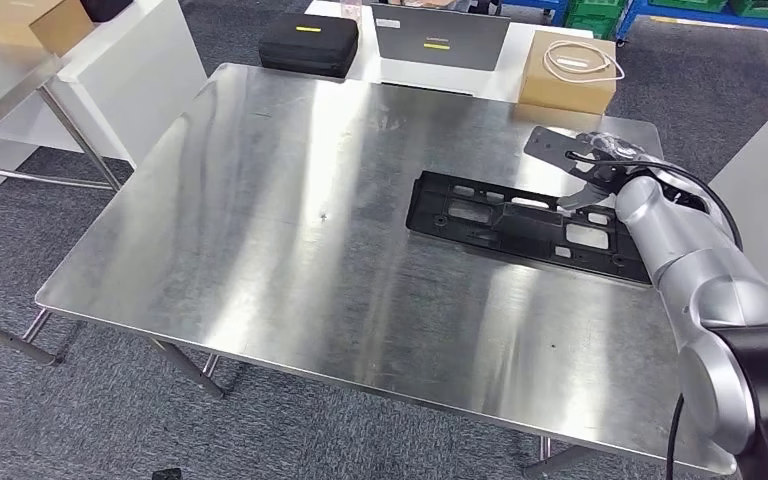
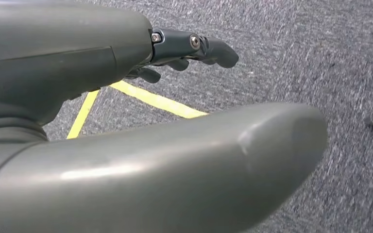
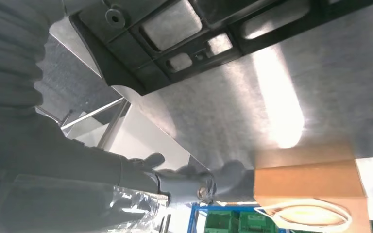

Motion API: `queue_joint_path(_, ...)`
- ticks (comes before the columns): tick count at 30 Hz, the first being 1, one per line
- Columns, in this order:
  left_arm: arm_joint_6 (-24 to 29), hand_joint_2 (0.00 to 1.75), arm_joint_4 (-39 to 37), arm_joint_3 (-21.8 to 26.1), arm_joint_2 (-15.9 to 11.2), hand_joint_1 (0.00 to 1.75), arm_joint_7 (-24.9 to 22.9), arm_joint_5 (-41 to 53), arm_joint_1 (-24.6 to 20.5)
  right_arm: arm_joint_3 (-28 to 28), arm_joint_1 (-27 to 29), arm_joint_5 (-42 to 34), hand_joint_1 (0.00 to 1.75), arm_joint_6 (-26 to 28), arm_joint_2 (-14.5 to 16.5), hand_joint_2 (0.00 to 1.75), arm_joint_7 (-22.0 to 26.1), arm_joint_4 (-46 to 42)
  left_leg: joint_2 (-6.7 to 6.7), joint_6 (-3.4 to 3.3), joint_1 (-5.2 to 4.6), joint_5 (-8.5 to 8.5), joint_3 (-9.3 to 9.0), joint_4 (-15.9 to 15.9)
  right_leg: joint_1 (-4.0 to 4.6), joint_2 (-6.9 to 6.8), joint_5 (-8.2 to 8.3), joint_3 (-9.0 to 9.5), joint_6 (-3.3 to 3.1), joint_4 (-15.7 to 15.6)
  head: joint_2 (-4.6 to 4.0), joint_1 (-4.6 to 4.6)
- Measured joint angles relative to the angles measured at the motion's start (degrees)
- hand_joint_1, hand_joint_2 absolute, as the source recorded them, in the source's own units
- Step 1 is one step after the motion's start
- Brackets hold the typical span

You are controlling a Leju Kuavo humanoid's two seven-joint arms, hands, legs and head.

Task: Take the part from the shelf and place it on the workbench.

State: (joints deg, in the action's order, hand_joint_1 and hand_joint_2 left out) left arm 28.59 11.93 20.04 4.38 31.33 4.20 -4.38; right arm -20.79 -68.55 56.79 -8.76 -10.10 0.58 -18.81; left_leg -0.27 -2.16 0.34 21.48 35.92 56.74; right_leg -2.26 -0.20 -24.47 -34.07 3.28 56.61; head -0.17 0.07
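One black part (image 1: 525, 222) lies flat on the workbench (image 1: 290, 240), toward three o'clock. My right hand (image 1: 600, 165) hovers just beyond it, fingers loosely apart, holding nothing. My left hand (image 2: 126, 121) hangs over carpet, fingers apart; one cardboard box (image 1: 567, 72) sits at one o'clock.

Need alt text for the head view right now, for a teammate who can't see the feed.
A long black plastic part lies flat on the right side of a steel workbench, with the right robot hand above its far right end; whether it touches the part is unclear. Behind the bench sit a cardboard box with a white cable, a black case and a grey laptop.
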Motion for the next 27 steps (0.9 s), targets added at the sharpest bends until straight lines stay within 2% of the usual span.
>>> queue_joint_path(3,0.00,0.00,-0.02,0.07,-0.01,0.00,0.07,-0.13,0.22,-0.04,0.01,0.03,0.00,0.28,0.33,1.75,-0.02,0.01,0.04,0.90,0.24,0.11,0.30,0.45,0.04,0.20,0.53,0.07,-1.18,-0.30,0.00,-0.08)
queue_joint_path(5,0.00,0.00,-0.03,0.15,-0.01,0.00,0.13,-0.21,0.34,-0.15,-0.04,0.04,0.00,0.63,0.57,1.75,-0.04,0.01,0.08,1.45,0.65,1.86,1.25,2.81,-0.14,0.24,0.71,0.08,-1.91,-0.26,0.00,-0.14)
queue_joint_path(6,0.00,0.00,-0.03,0.18,-0.01,0.00,0.16,-0.26,0.36,-0.20,-0.06,0.04,0.00,0.78,0.69,1.75,-0.05,0.01,0.09,1.72,0.78,3.65,2.40,5.61,-0.10,0.25,0.78,0.10,-2.22,-0.28,0.00,-0.18)
queue_joint_path(8,0.00,0.00,-0.05,0.23,-0.01,0.00,0.21,-0.38,0.42,-0.28,-0.02,0.06,0.00,0.94,0.92,1.75,-0.09,0.04,0.10,2.07,0.83,7.65,5.78,13.51,0.21,0.25,0.80,0.03,-2.55,-0.27,0.00,-0.23)
queue_joint_path(9,-0.01,0.00,-0.05,0.25,-0.01,0.00,0.21,-0.43,0.47,-0.31,0.01,0.09,0.00,0.95,1.01,1.75,-0.12,0.09,0.10,2.09,0.83,8.71,7.05,16.46,0.37,0.26,0.80,-0.01,-2.57,-0.26,0.00,-0.23)
queue_joint_path(10,-0.02,0.00,-0.06,0.27,-0.01,0.00,0.22,-0.48,0.54,-0.32,0.04,0.11,0.00,0.96,1.07,1.75,-0.18,0.15,0.10,1.98,0.82,8.76,7.43,17.52,0.52,0.26,0.81,-0.03,-2.57,-0.25,0.00,-0.22)
queue_joint_path(11,-0.02,0.00,-0.07,0.28,-0.01,0.00,0.22,-0.50,0.59,-0.33,0.03,0.13,0.00,0.98,1.11,1.75,-0.24,0.20,0.09,1.74,0.81,7.74,6.59,16.17,0.65,0.26,0.81,0.00,-2.57,-0.25,0.00,-0.22)
queue_joint_path(13,-0.02,0.00,-0.07,0.32,-0.05,0.00,0.24,-0.52,0.62,-0.33,-0.03,0.15,0.00,1.09,1.18,1.75,-0.31,0.22,0.06,0.94,0.70,4.43,2.23,8.41,0.85,0.26,0.81,0.14,-2.56,-0.25,0.00,-0.20)
queue_joint_path(15,-0.02,0.00,-0.07,0.36,-0.12,0.00,0.29,-0.52,0.61,-0.33,-0.17,0.16,0.00,1.27,1.20,1.75,-0.33,0.21,0.12,0.33,0.31,2.68,-1.04,2.52,1.15,0.24,0.87,0.14,-2.44,-0.27,0.00,-0.21)
queue_joint_path(18,-0.02,0.00,-0.07,0.39,-0.11,0.00,0.39,-0.52,0.63,-0.34,-0.28,0.19,0.00,1.46,1.27,1.75,-0.36,0.20,0.25,-0.12,-0.13,2.35,-1.48,1.27,1.33,0.18,1.08,-0.01,-1.93,-0.49,0.00,-0.29)
queue_joint_path(20,-0.04,0.00,-0.07,0.40,-0.04,0.00,0.45,-0.52,0.59,-0.36,-0.41,0.26,0.00,1.63,1.19,1.75,-0.48,0.20,0.36,-0.74,-0.03,1.62,-1.70,0.32,1.47,0.14,0.16,-0.90,-1.73,0.89,0.00,-0.23)
queue_joint_path(21,-0.10,0.00,-0.07,0.39,-0.01,0.00,0.48,-0.51,0.57,-0.37,-0.48,0.32,0.00,1.74,1.05,1.75,-0.60,0.21,0.38,-1.06,0.05,1.25,-1.73,-0.08,1.53,0.13,-1.13,-2.09,-1.90,3.23,0.00,-0.17)
queue_joint_path(23,-0.25,0.00,-0.07,0.40,0.02,0.00,0.52,-0.51,0.59,-0.43,-0.48,0.47,0.00,1.89,0.72,1.75,-0.88,0.32,0.31,-1.48,-0.07,0.89,-1.33,-0.15,1.42,0.13,-4.53,-5.80,-2.33,10.95,0.00,-0.09)
queue_joint_path(24,-0.32,0.00,-0.08,0.41,0.02,0.00,0.52,-0.51,0.64,-0.49,-0.35,0.51,0.00,1.94,0.59,1.75,-0.99,0.42,0.26,-1.57,-0.14,0.79,-1.12,-0.14,1.37,0.14,-5.73,-7.48,-2.30,14.49,0.00,-0.08)
queue_joint_path(25,-0.35,0.00,-0.08,0.42,0.04,0.00,0.52,-0.51,0.69,-0.59,-0.20,0.55,0.00,1.97,0.49,1.75,-1.09,0.51,0.21,-1.61,-0.21,0.70,-0.95,-0.12,1.36,0.14,-6.13,-8.27,-2.06,16.28,0.00,-0.08)
queue_joint_path(26,-0.37,0.00,-0.09,0.42,0.08,0.00,0.52,-0.51,0.74,-0.67,-0.08,0.56,0.00,2.01,0.42,1.75,-1.16,0.59,0.17,-1.57,-0.26,0.62,-0.84,-0.10,1.36,0.13,-5.63,-7.79,-1.65,15.63,0.00,-0.07)
queue_joint_path(27,-0.38,0.00,-0.09,0.42,0.12,0.00,0.52,-0.51,0.76,-0.75,-0.03,0.57,0.00,2.07,0.36,1.75,-1.21,0.63,0.14,-1.50,-0.30,0.56,-0.79,-0.07,1.36,0.13,-4.41,-6.04,-1.22,12.56,0.00,-0.08)
